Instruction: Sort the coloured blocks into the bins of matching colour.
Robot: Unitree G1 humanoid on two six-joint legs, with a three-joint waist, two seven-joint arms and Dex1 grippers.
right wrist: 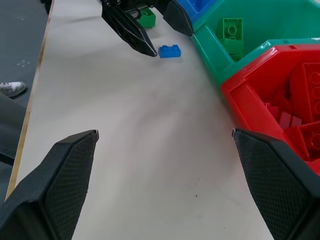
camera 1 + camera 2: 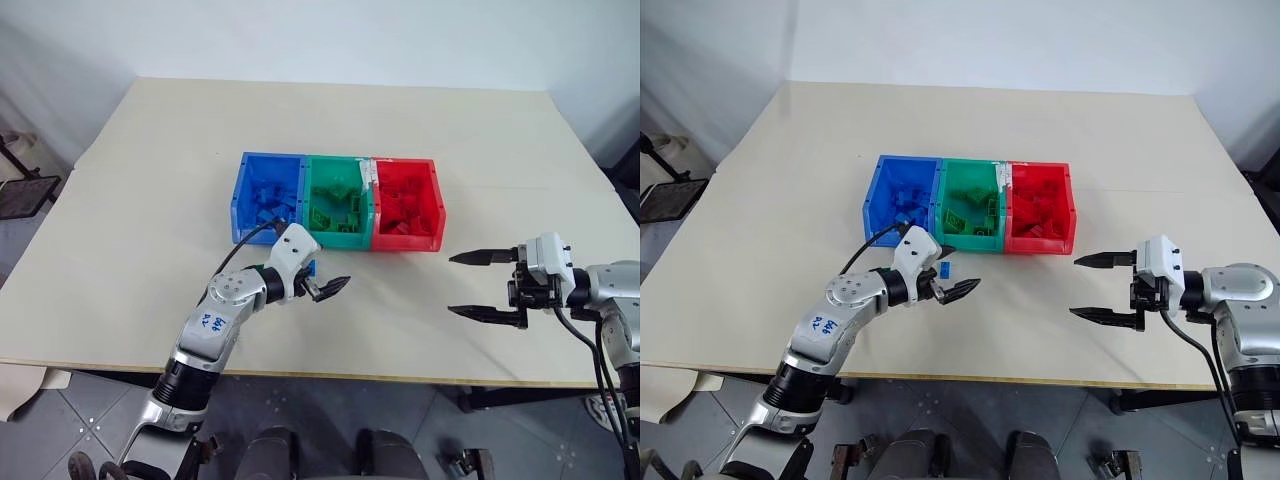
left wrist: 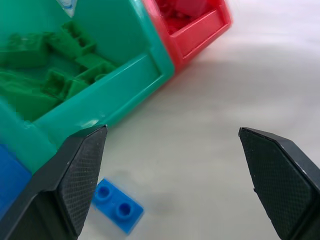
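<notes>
Three joined bins stand mid-table: blue (image 2: 240, 192), green (image 2: 338, 238) and red (image 2: 406, 241), each holding bricks of its own colour. A small blue block (image 2: 944, 270) lies on the table just in front of the blue and green bins. My left gripper (image 2: 330, 288) hovers open beside it, fingers wide apart and nothing between them; in the left wrist view the block (image 3: 118, 206) lies by one finger (image 3: 82, 170). A green block (image 1: 146, 19) lies on the table behind that gripper. My right gripper (image 2: 483, 285) is open and empty, to the right of the red bin, pointing left.
The pale table (image 2: 150, 230) has bare surface all around the bins. Its front edge (image 2: 330, 375) runs close below both grippers. A dark stand (image 2: 25, 190) is off the table's left side.
</notes>
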